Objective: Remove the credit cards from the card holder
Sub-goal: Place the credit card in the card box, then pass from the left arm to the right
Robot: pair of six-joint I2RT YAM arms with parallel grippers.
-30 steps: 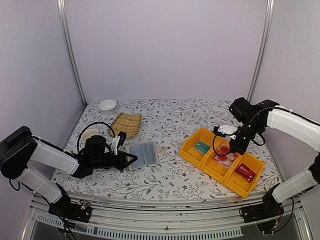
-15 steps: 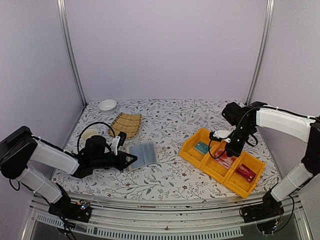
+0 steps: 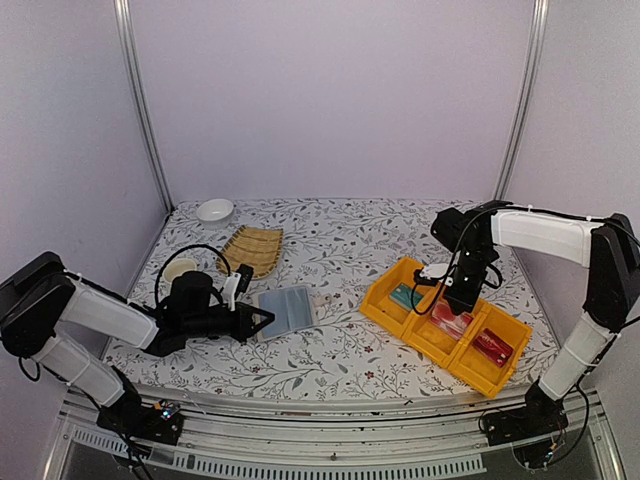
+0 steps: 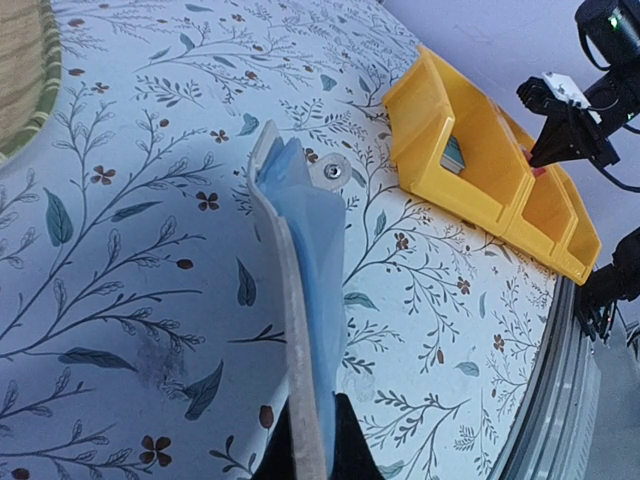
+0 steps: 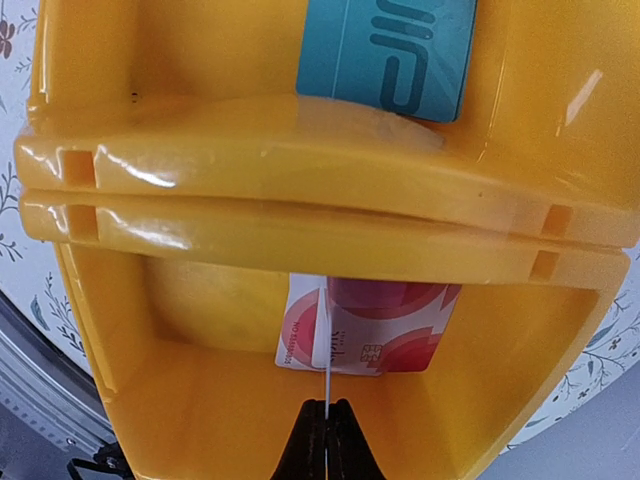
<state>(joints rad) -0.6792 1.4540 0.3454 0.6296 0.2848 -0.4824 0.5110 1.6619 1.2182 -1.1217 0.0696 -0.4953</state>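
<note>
1. Three yellow trays sit in a slanted row near the table edge on the right, with bare floral top between the arms. A bamboo mat and a white bowl lie at the back left, the mat close to the left gripper. The left gripper pinches the card holder. The right gripper dips into the middle tray.
2. Left wrist: the left gripper is clamped on the card holder, which is seen edge-on and lifted off the table. The yellow trays stand well apart.
3. Right wrist: the right gripper is closed on a thin card, seen edge-on, inside the yellow trays. Tray walls close in on all sides. A red-circle card lies flat beneath, and a teal card is in the next tray.
</note>
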